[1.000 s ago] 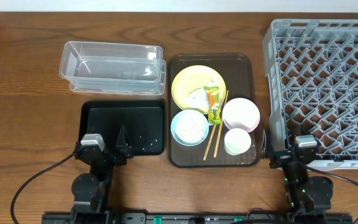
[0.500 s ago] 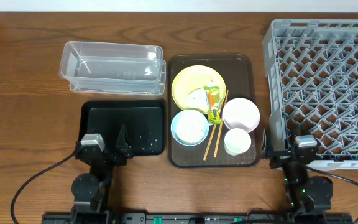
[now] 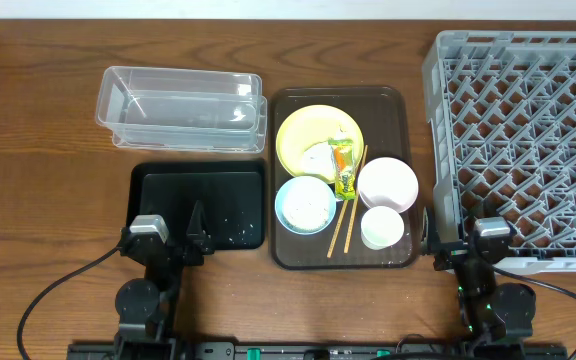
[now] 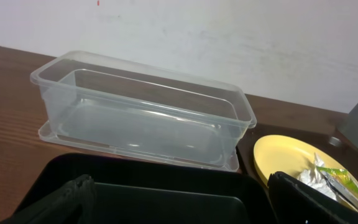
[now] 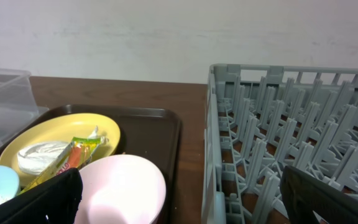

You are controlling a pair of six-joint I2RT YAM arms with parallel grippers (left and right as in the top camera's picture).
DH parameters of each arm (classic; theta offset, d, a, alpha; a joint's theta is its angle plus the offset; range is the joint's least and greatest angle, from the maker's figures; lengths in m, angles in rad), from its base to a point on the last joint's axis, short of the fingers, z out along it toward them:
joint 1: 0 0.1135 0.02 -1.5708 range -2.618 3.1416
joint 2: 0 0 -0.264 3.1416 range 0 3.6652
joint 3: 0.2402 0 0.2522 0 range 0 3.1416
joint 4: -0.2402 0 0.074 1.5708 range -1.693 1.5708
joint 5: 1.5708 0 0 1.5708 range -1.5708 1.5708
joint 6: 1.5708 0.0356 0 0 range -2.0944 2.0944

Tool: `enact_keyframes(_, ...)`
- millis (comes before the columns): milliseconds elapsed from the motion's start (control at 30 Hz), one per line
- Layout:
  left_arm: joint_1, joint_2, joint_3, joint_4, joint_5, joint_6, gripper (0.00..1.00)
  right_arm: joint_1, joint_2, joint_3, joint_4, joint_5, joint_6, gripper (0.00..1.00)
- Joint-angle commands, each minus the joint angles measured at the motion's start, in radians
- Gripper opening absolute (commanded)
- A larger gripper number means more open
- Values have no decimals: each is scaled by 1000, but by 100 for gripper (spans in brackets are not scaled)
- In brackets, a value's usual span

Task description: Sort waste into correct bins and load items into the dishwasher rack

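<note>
On the brown serving tray (image 3: 388, 108) lie a yellow plate (image 3: 303, 130) with crumpled white paper (image 3: 317, 157) and a green-yellow-orange wrapper (image 3: 344, 170), a light blue bowl (image 3: 304, 204) with white rice-like scraps, a white-pink bowl (image 3: 387, 184), a white cup (image 3: 381, 227) and chopsticks (image 3: 344, 222). The clear tub (image 3: 183, 108) and black tray (image 3: 203, 205) are to the left, the grey rack (image 3: 523, 140) to the right. My left gripper (image 3: 165, 238) is open over the black tray's near edge (image 4: 166, 193). My right gripper (image 3: 463, 242) is open and empty between bowl (image 5: 123, 186) and rack (image 5: 278, 143).
The tub (image 4: 142, 112) stands just behind the black tray, touching the serving tray's left side. The plate (image 4: 284, 155) and wrapper (image 4: 344, 180) show at the right of the left wrist view. A narrow strip of bare wood separates the serving tray from the rack.
</note>
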Motion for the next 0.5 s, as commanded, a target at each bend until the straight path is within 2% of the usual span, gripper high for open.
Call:
enact_keyframes(0,5,-6,-11,-45,-27,2,90,6,-4,-1,-5,6,17,99)
enact_keyframes(467,5,-6,-11,-42,-33,2,91,6,-4,-1,-5,6,17,99)
